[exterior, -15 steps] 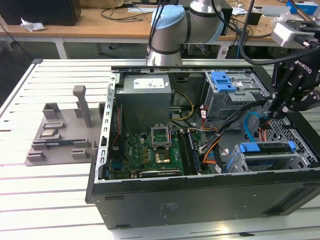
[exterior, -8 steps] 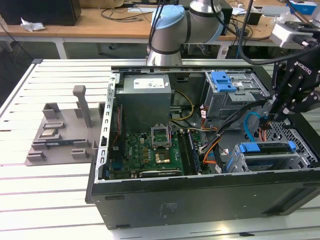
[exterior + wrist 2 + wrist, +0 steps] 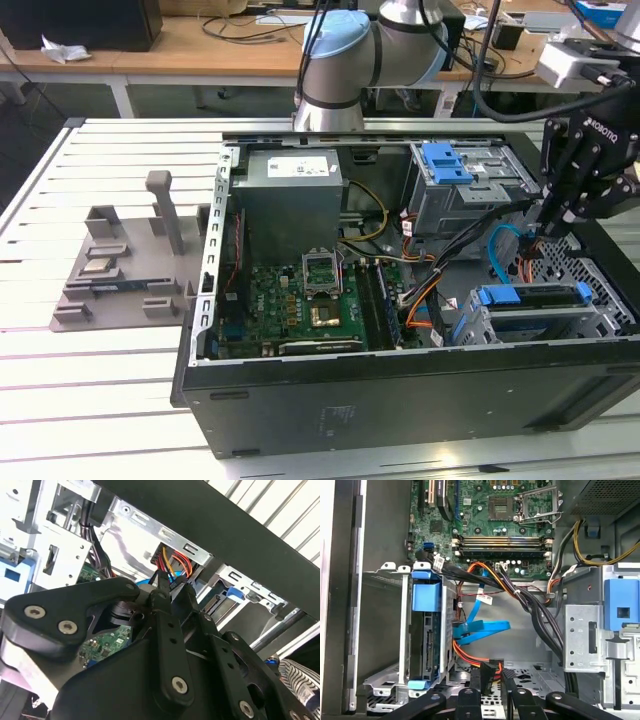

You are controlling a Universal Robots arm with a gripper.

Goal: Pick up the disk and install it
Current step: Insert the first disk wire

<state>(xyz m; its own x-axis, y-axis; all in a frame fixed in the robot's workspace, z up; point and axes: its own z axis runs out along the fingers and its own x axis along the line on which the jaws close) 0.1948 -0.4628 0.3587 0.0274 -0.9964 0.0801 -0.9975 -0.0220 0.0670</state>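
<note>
First wrist view: found disk (image 3: 426, 645) seated edge-on in grey drive cage (image 3: 385, 680); gripper (image 3: 491, 676) open just short of black cable connector (image 3: 490, 666). Judged disk heavy, rigid, shock-sensitive; best gripped by blue carrier edges.

I am working in a robotics lab: an opened desktop computer case (image 3: 400, 400) lies on a slatted white table (image 3: 100, 380), cable-strewn wooden desks (image 3: 230, 45) behind.
</note>
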